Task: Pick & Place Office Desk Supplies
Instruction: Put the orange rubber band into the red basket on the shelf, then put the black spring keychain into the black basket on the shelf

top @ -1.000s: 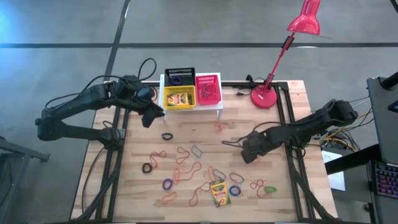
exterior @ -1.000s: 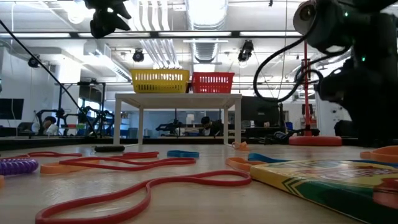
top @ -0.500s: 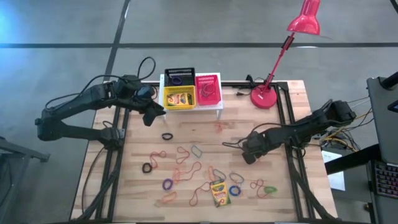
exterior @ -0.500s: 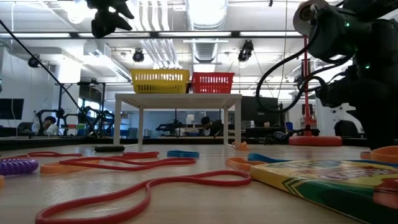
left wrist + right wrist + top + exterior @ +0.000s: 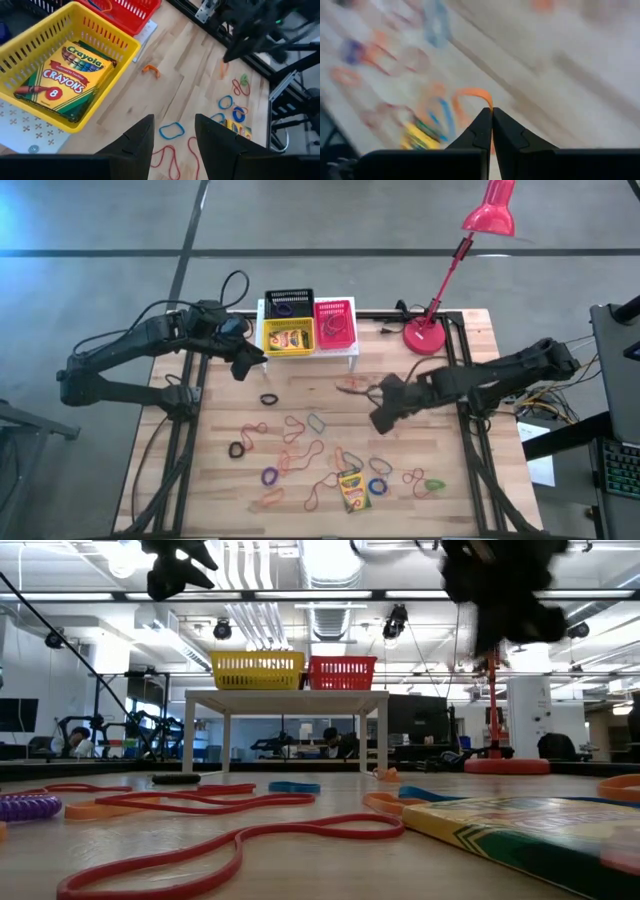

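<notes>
Now, held thing: the right gripper (image 5: pixel 492 116) has its jaws fully closed on an orange rubber band (image 5: pixel 470 96), which loops out from the fingertips.
Right gripper's place: mid-worktop in the high view (image 5: pixel 381 418), lifted off the wood, right of centre.
Way to go: the red basket (image 5: pixel 335 323) lies far and to the left of the jaws, on the white stand (image 5: pixel 350 350); the band hangs limp, so its long axis looks set by the hang, not the grip.
Left gripper: (image 5: pixel 171 131) hovers just near of the stand with jaws partly open and empty; the yellow basket (image 5: pixel 114 61) with a crayon box (image 5: pixel 65 77) is close by it, so it is the nearer arm to the baskets.
Worktop: (image 5: pixel 470 480) pale wood, near half strewn with loose bands and one crayon box (image 5: pixel 351 491).
Room: red lamp (image 5: pixel 440 270) at the far right corner; black basket (image 5: pixel 288 303) farthest.
</notes>
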